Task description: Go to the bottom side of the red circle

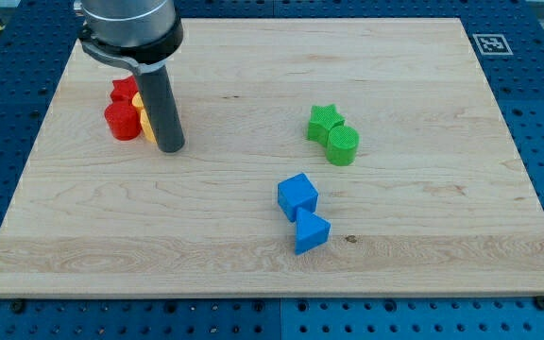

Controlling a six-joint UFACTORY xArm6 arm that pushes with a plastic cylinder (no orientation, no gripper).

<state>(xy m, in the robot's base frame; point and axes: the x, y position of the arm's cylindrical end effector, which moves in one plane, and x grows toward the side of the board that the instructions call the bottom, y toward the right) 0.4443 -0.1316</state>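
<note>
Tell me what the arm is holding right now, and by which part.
Nothing is held: the arm ends in a plain rod. My tip rests on the board just to the view's right of the yellow blocks beside the red circle.

Object: red circle (120, 122), a short cylinder with flat round top
Colour: bright red, ribbed side wall
Pose: upright, flat face up, resting on the worktop (253, 246)
Place: upper left of the frame, near the worktop's left edge
Neighbours: touching a second red block (123, 91) just above it; yellow blocks (144, 119) pressed against its right side
Visibility: whole top and front wall in plain sight
Bottom side: bare wood directly below it
</note>
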